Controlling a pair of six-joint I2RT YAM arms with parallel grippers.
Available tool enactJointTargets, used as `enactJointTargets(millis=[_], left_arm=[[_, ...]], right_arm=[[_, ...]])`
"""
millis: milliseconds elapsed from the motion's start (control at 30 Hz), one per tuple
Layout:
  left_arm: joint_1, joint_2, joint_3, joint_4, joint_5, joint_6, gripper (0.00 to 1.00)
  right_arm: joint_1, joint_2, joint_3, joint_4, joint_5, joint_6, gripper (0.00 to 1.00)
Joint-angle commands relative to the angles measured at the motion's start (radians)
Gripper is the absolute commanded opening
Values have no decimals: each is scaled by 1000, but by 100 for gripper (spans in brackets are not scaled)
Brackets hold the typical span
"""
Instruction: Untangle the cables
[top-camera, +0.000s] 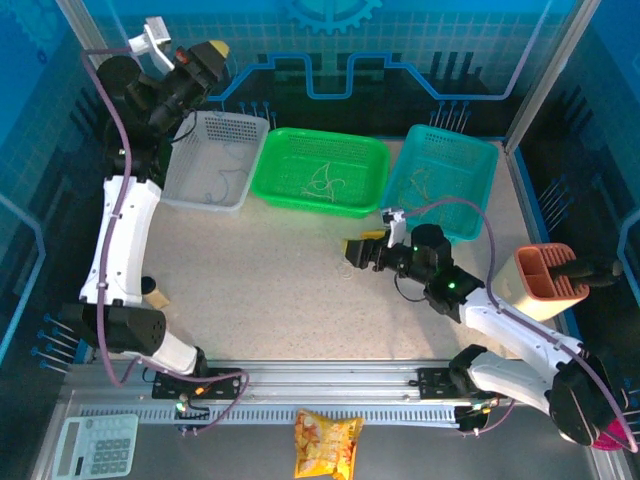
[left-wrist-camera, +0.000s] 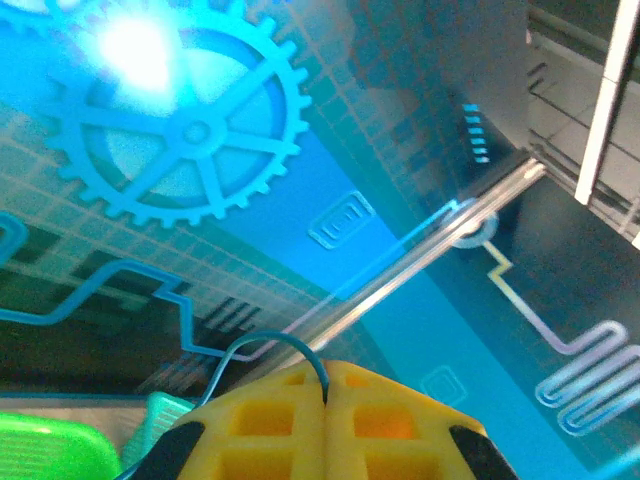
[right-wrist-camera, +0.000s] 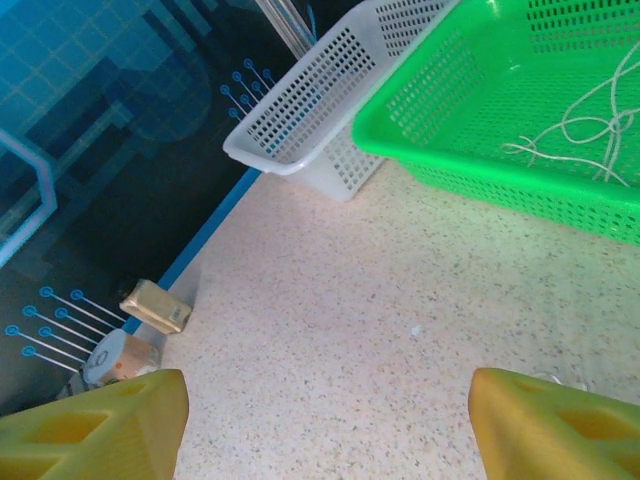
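Left gripper stands raised high at the far left corner, above the white basket, pointing toward the back wall. In the left wrist view its yellow fingers are pressed together. A thin blue-grey cable comes out of the seam between them, arcs over and drops away to the left, so the gripper is clamped on that strand. Right gripper is held well above the speckled table, near the front of the green basket and the teal basket. The right wrist view shows its fingers spread wide with bare table surface between them: released, grasping nothing. Yellowish cables lie in a loose tangle on the floor of the green basket. More pale strands lie in the teal basket, and one thin strand lies in the white basket. The three baskets stand side by side along the far edge of the table; whether they touch cannot be told. An orange holder stands at the right edge.
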Motion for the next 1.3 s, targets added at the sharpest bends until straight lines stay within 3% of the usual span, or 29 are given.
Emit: enactJointTargets(millis=[0,267,700,1033,1167,1233,1267], left_arm=[[40,16,79,-54,-54,107,0],[120,99,80,-88,-101,157,0],[164,157,53,-108,-96,185,0],[182,181,-127,-114,-99,242,0],[182,218,-184,-138,-99,269,13],[182,245,-185,-172,-97,286,26],[182,257,-180,-192,-98,294,38]], right_arm=[[4,-44,-12,-91,45,-28,75],[2,-157,-35,-197,83,-49,75],[-7,-250,-56,-292,122,-57,76],[-8,-241,-46,-300,118,-60,76],[-9,-241,-40,-317,125,-63,76],[-9,-241,-37,-329,133,-63,76],[-9,-241,-33,-336,139,-63,76]])
